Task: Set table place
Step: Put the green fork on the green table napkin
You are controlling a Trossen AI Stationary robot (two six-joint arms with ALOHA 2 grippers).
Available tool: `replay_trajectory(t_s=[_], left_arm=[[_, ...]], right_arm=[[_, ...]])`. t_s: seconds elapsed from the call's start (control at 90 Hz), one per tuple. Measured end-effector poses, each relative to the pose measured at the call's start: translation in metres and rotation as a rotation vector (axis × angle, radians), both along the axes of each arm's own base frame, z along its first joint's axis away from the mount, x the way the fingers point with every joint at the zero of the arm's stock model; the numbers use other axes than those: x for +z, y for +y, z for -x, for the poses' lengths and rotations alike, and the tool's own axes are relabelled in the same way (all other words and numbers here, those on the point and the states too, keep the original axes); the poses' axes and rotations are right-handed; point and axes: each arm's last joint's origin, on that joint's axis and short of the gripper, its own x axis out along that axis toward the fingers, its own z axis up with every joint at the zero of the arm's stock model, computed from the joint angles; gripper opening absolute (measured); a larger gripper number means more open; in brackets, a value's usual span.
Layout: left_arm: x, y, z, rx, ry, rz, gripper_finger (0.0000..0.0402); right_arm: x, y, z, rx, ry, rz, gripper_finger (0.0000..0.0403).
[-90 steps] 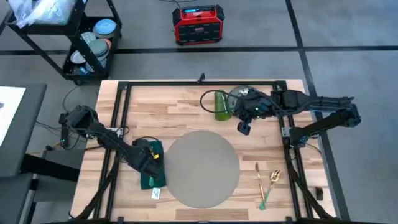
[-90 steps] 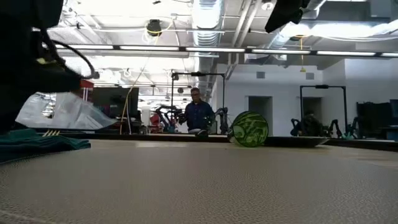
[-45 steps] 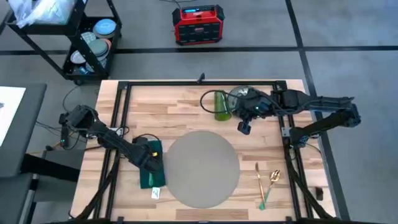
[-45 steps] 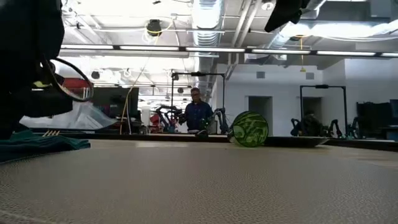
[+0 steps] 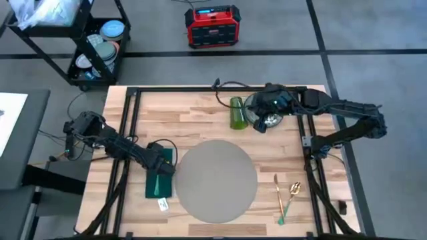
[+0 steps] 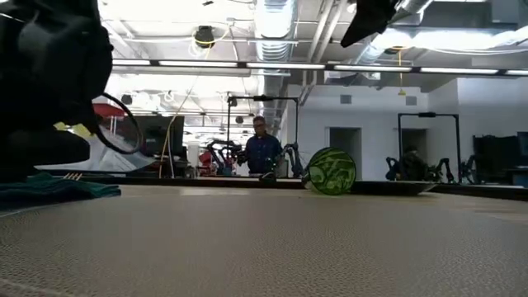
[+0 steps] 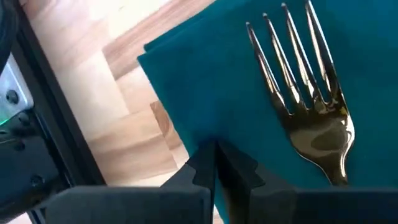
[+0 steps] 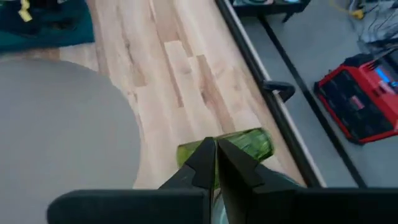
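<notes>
Round grey placemat [image 5: 217, 180] lying flat at lower centre of the table [image 5: 193, 117] in the high view. Likely thin, limp and light; best pinched at the rim. Left gripper [image 5: 159, 175] at lower left, pressed together over the napkin [image 7: 249, 74] beside a fork [image 7: 311, 106]. Right gripper [image 5: 261, 124] at upper right, fingers together above a green glass [image 5: 237, 113] near the plate [image 5: 265, 112].

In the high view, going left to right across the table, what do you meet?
Napkin under the left gripper → round placemat → gold knife → gold spoon. The green glass and plate lie further back, under the right gripper.
</notes>
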Motion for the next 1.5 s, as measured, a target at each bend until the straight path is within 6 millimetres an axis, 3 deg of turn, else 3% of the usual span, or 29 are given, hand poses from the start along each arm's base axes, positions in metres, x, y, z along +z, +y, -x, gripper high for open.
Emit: replay_trajectory(t_s=[0.311,0.544,0.756,0.867,1.156,1.3,1.5], left_arm=[[0.014,-0.006,-0.018,0.073,-0.119,-0.009,0.0],[0.026,-0.009,-0.026,0.12,-0.142,-0.015,0.0],[0.074,-0.006,-0.034,0.086,-0.08,-0.079,0.0],[0.091,-0.007,-0.027,0.106,-0.08,-0.155,0.0],[0.049,-0.022,0.006,0.12,-0.1,0.001,0.0],[0.046,-0.037,0.02,0.149,-0.054,0.032,0.0],[0.042,-0.067,0.032,0.24,-0.153,0.048,0.0]], right_arm=[[0.0,-0.013,0.004,-0.039,0.012,0.005,0.0003],[-0.003,-0.007,0.004,-0.04,0.029,-0.028,0.0003],[-0.003,0.0,0.003,-0.015,0.025,-0.035,0.0003],[-0.003,0.0,0.003,-0.015,0.026,-0.035,0.0003],[-0.003,0.004,0.002,-0.036,0.008,-0.072,0.0003],[-0.003,0.009,0.001,-0.045,-0.009,-0.1,0.0003],[-0.003,0.015,-0.001,-0.042,-0.023,-0.124,0.0003]])
